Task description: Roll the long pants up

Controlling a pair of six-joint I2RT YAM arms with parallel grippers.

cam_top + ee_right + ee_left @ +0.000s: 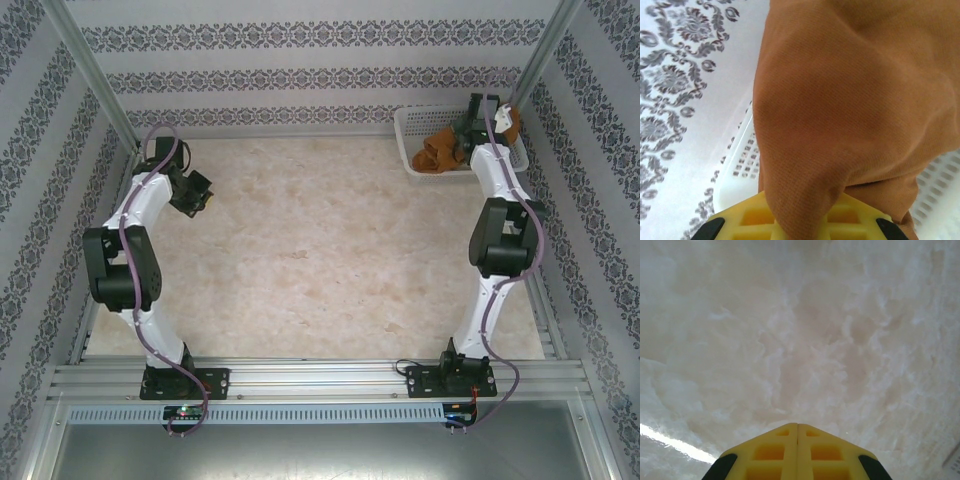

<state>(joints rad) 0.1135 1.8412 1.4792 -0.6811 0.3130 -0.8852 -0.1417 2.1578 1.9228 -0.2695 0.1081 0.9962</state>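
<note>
The long pants (437, 152) are a bunched rust-brown heap inside the white plastic basket (405, 135) at the table's far right corner. My right gripper (470, 128) is held above that basket. In the right wrist view its yellow fingers (752, 217) are shut on a fold of the long pants (850, 100), and the cloth covers the tips of the right gripper (800, 212). My left gripper (200, 190) hangs over the left side of the table, away from the cloth. Seen from the left wrist, the left gripper (798, 426) is shut with nothing between its yellow fingers.
The beige marbled tabletop (320, 260) spreads between the two arms. Patterned walls close in the back and both sides. The basket's slotted wall (740, 165) stands close to the back wall. Metal rails (320, 378) run along the near edge.
</note>
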